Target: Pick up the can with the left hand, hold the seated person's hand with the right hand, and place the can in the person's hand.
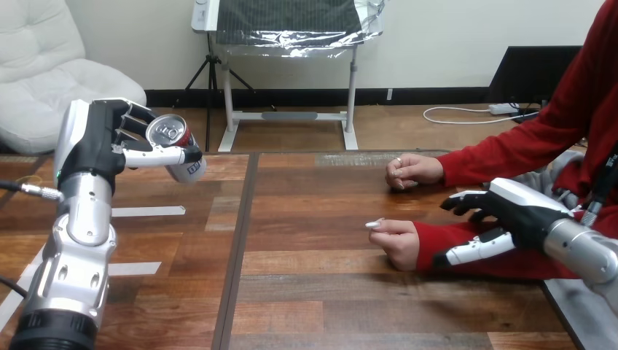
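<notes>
The left hand (98, 142) clasped a tilted red-and-white can (171, 135), its silver lid and pull tab showing; the right hand (521, 211), fingers relaxed, was at the person's forearm (444, 239).

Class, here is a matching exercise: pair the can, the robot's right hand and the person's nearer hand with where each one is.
Things: 1 can; 2 right hand; 3 person's nearer hand.
Places: A resting on the table near its middle; B at the red sleeve, by the view's right; C gripped in the left hand, raised above the table.
Pairs: 1-C, 2-B, 3-A.
</notes>
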`<state>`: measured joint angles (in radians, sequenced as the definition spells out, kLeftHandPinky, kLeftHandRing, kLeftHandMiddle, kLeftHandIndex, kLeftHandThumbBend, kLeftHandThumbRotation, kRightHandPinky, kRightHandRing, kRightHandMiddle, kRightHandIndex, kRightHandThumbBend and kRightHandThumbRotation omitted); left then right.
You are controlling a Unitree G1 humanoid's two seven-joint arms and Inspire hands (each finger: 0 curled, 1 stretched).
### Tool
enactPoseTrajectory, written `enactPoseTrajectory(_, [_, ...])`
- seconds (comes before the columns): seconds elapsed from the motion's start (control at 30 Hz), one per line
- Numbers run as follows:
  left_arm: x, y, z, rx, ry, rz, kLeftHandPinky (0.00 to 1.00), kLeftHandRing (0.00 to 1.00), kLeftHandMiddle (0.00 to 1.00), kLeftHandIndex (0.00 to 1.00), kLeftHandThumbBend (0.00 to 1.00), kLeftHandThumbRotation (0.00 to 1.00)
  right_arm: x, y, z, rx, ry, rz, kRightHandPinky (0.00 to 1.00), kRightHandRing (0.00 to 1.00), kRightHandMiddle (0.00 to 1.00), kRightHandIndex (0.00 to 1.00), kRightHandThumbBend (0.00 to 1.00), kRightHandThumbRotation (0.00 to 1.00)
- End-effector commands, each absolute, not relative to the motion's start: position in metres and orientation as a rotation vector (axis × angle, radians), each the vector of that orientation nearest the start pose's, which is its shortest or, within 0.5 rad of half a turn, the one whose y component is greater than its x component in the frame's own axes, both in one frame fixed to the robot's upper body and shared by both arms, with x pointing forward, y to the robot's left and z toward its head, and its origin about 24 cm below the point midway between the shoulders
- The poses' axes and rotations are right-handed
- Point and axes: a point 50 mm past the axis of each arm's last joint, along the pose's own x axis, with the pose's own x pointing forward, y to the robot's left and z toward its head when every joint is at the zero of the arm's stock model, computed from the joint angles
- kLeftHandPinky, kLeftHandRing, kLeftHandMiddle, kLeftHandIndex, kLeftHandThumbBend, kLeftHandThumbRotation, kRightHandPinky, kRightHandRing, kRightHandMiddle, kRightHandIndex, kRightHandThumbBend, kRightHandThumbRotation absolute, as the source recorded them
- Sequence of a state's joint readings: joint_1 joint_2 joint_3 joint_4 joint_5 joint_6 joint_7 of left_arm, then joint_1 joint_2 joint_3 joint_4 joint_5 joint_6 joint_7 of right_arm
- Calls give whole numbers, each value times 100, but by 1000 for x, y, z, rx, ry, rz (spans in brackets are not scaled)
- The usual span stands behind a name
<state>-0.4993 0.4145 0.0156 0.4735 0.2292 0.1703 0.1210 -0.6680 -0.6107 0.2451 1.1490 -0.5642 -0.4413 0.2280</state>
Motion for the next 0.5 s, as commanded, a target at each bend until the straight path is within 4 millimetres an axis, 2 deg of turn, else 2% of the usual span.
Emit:
enactPoseTrajectory(0.0, [348,242,120,598,-15,259,34,40,44,42,84,0,359,-271,85,-1208,195,364,64,79,84,84,100,47])
enactPoseTrajectory(0.47, [349,243,118,595,-9,258,33,40,45,42,84,0,360,-272,83,-1211,240,368,67,79,81,80,100,35])
